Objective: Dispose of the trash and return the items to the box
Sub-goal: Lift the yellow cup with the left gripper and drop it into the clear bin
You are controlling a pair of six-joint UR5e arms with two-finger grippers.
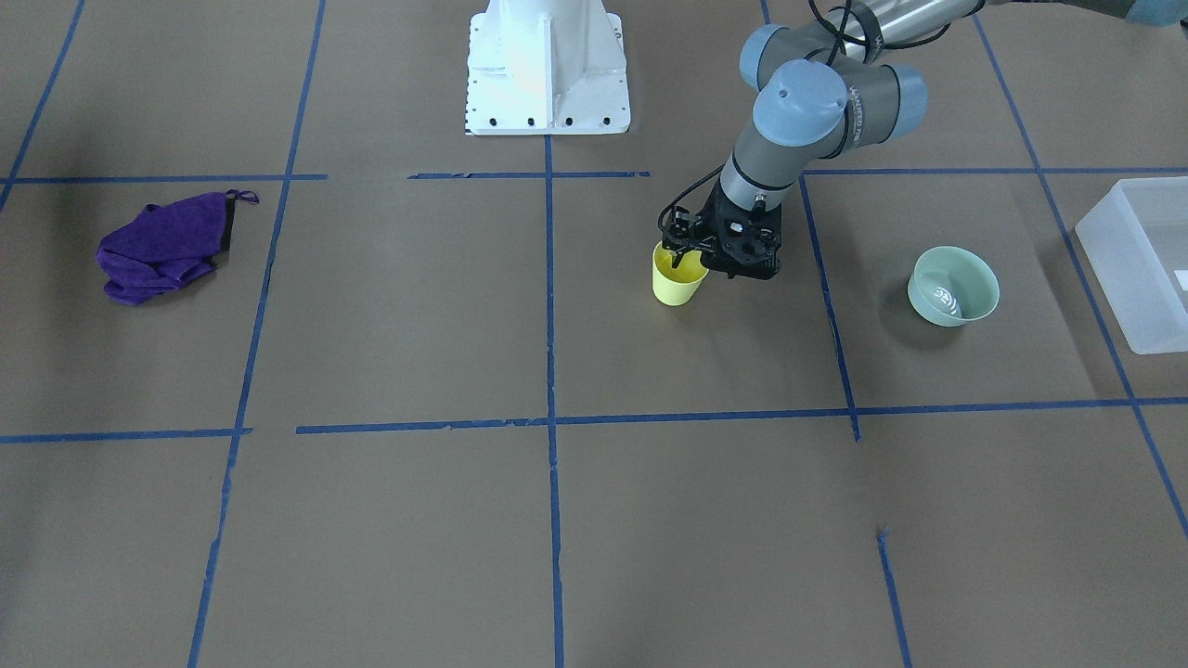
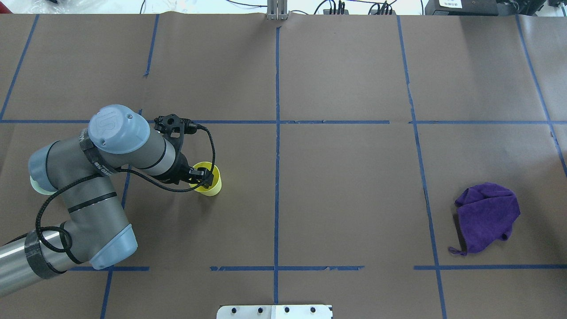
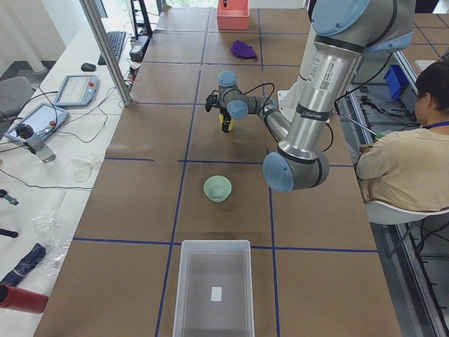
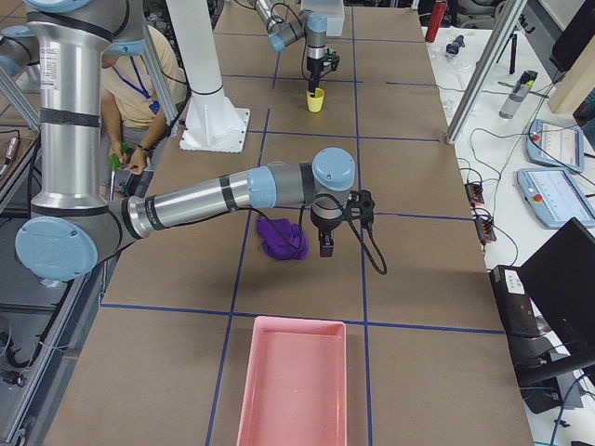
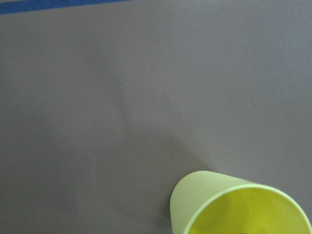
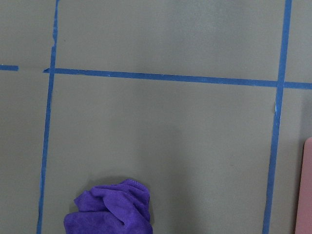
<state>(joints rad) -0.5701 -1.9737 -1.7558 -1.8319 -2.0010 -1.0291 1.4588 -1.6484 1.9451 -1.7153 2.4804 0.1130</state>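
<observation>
The yellow cup (image 1: 677, 284) stands upright on the table left of centre in the overhead view (image 2: 212, 187). My left gripper (image 1: 689, 254) hangs right over its mouth, one fingertip dipping inside the rim, jaws looking apart and not closed on the wall. The left wrist view shows the cup (image 5: 234, 204) at the bottom edge with no fingers in sight. The translucent white box (image 1: 1134, 264) stands at the table's end on my left (image 3: 214, 289). My right gripper (image 4: 326, 246) hovers beside a purple cloth (image 4: 282, 239); I cannot tell whether it is open or shut.
A pale green bowl (image 1: 953, 286) sits between the cup and the box. The purple cloth (image 2: 487, 218) lies on the far right side. A pink tray (image 4: 290, 386) stands at the table's right end. A person (image 3: 403, 165) sits behind the robot.
</observation>
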